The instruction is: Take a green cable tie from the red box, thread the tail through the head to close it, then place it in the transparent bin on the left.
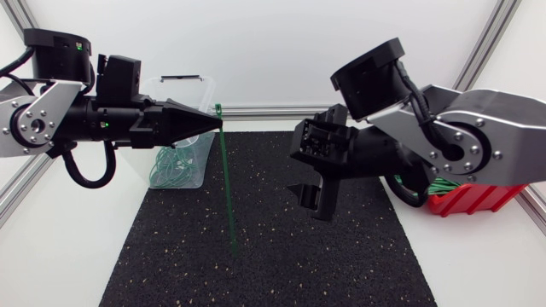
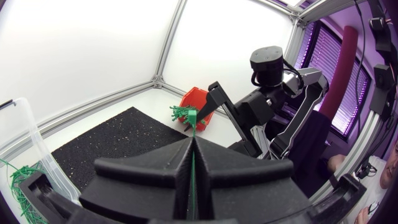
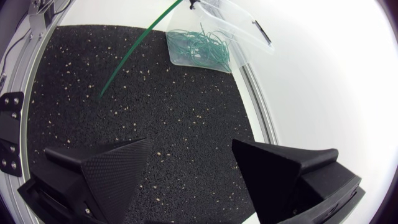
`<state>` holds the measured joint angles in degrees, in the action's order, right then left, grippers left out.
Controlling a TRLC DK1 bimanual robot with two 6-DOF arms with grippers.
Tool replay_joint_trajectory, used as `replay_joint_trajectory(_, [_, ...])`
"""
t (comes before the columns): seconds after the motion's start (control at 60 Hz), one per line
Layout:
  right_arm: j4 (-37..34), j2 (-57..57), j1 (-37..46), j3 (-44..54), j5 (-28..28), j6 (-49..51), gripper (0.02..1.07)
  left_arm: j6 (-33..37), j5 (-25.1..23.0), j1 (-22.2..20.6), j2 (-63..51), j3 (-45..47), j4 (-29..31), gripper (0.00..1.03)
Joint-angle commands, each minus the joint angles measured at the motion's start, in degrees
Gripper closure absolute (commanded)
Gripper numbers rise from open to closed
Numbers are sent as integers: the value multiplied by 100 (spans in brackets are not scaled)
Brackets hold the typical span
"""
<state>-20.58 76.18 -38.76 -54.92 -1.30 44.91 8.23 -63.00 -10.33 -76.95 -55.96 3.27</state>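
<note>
Head view, lower centre: black mat (image 1: 256, 273) is lying under both arms. Green cable tie (image 1: 228, 183) is hanging upright at frame centre, with its tail tip near the mat. Left gripper (image 1: 217, 125) is pinching it just below the head, fingers closed on it. Right of centre, right gripper (image 1: 316, 170) is standing wide open, holding nothing. Further back, transparent bin (image 1: 183, 79) at upper left is holding tangled green ties. Red box (image 1: 465, 198) at the right edge is showing partly from under the right arm.

The white table (image 1: 60, 256) carries a black speckled mat (image 1: 281, 251), a transparent bin (image 1: 201, 155) and a red box (image 1: 467, 201).
</note>
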Motion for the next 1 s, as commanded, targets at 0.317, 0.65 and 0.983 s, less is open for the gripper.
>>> replay_joint_trajectory(0.317, [696, -191, -668, 684, 1053, 660, 7, 232, 60, -101, -277, -363, 60, 100])
replay_joint_trajectory(0.65, [1794, -86, -1406, 1334, 2582, 1442, 6, 408, 104, -145, -347, -530, 324, 100])
replay_joint_trajectory(0.983, [3631, 591, -1951, 1756, 3391, 3297, 11, 522, 113, -119, -672, -1004, 833, 100])
